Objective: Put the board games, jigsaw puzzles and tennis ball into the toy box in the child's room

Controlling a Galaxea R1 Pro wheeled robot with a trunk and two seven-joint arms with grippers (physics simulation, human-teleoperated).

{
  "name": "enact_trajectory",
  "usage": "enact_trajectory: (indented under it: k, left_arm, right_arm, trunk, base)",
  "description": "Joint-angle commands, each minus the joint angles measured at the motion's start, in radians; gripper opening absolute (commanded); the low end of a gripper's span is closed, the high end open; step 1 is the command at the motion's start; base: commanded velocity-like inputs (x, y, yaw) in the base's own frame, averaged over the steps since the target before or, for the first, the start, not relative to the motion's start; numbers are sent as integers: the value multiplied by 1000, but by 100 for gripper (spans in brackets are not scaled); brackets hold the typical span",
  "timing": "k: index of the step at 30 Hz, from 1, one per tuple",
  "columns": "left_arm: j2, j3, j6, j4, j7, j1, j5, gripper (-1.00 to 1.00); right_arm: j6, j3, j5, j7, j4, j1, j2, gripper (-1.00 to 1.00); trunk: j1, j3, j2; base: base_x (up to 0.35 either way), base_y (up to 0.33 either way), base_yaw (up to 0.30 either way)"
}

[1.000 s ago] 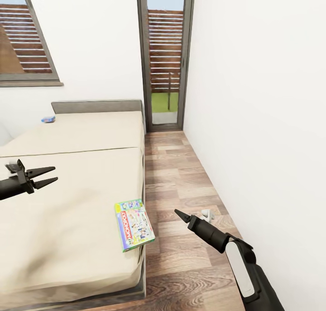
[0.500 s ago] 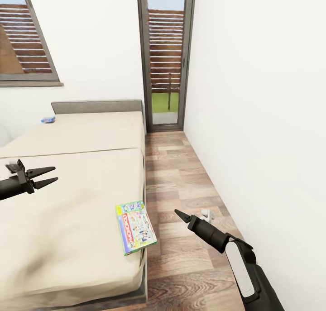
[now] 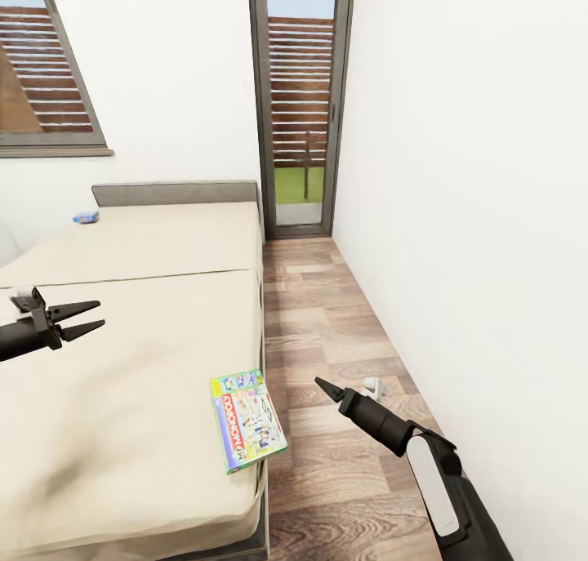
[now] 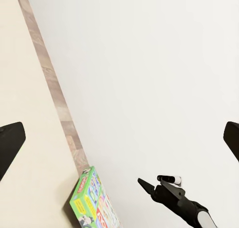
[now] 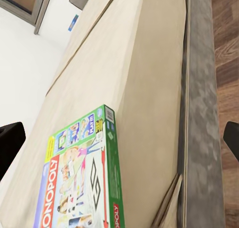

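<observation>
Green board game flat on the bed, lower centre of the head frame, one corner overhanging the mattress edge beside the wood floor. Overhang gives a likely entry for a finger beneath the box. Smaller blue board game at upper left near the headboard; detail too small to confirm.

Right gripper right of the green box, over the floor, fingers apparently drawn to a point, empty; the right wrist view suggests some gap, so cannot tell. Left gripper at left edge above the mattress, fingers spread, empty.

Small grey item just behind the right gripper's fingers is its wrist camera. Wall close on the right, limiting swing room. Glass door at top centre.
</observation>
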Motion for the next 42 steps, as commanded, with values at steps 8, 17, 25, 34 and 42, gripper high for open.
enact_trajectory:
  k: [8, 17, 25, 34, 42]
  left_arm:
    - [0, 0, 4, 0, -3, -1, -1, 100]
    - [0, 0, 4, 0, -3, -1, -1, 100]
    - [0, 0, 4, 0, -3, -1, -1, 100]
    - [0, 0, 4, 0, -3, -1, -1, 100]
    - [0, 0, 4, 0, -3, -1, -1, 100]
  right_arm:
    - [7, -3, -3, 2, 0, 1, 1, 100]
    - [9, -3, -4, 0, 0, 1, 1, 100]
    - [7, -3, -3, 0, 0, 1, 1, 100]
    - [7, -17, -3, -1, 0, 1, 1, 100]
    - [14, -63, -5, 2, 18, 0, 0, 100]
  trunk:
    - [0, -1, 0]
    - [0, -1, 0]
    - [0, -1, 0]
    - [0, -1, 0]
    - [0, -1, 0]
  base:
    - [1, 0, 0]
    - [0, 0, 0]
    - [0, 0, 0]
    - [-1, 0, 0]
    - [-83, 0, 0]
